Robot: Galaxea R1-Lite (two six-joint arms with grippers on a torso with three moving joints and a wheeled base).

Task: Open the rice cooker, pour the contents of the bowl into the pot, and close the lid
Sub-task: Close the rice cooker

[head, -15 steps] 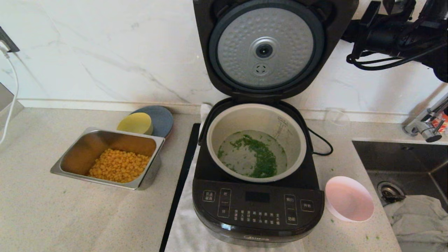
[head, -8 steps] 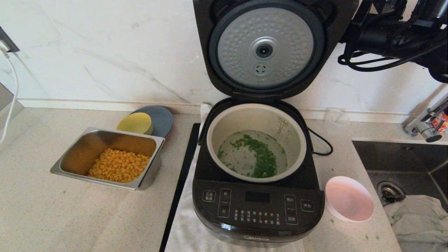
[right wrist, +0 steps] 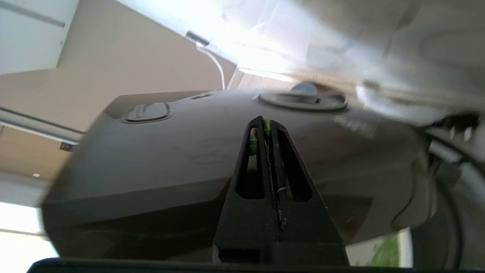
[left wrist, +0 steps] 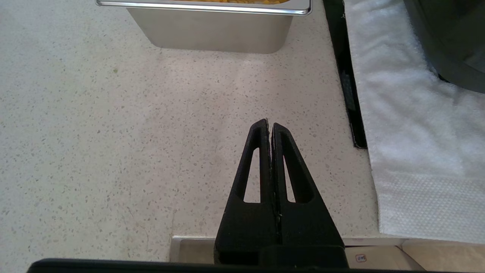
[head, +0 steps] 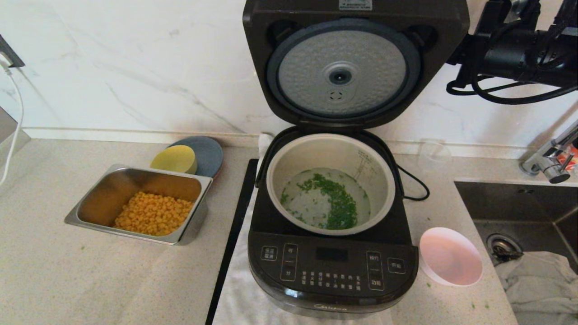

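Observation:
The black rice cooker (head: 332, 271) stands in the middle with its lid (head: 352, 67) raised and leaning forward, dimpled silver underside facing me. The pale pot (head: 289, 167) holds the contents, chopped green bits in liquid (head: 338, 207). The bowl (head: 449, 257), pink inside, sits empty on the counter to the cooker's right. My right arm (head: 519, 49) reaches behind the lid from the right. In the right wrist view the right gripper (right wrist: 268, 125) is shut, its tips against the lid's black outer top (right wrist: 170, 151). The left gripper (left wrist: 269, 127) is shut over bare counter.
A steel tray (head: 135, 169) of corn sits left of the cooker, with a yellow dish (head: 174, 159) and a grey plate (head: 207, 151) behind it. A white towel (left wrist: 409, 113) lies under the cooker. Sink (head: 519, 207), faucet (head: 548, 158) and a cloth (head: 537, 280) are at the right.
The lid has tipped forward and down a little from fully upright. The right arm behind it has shifted with it.

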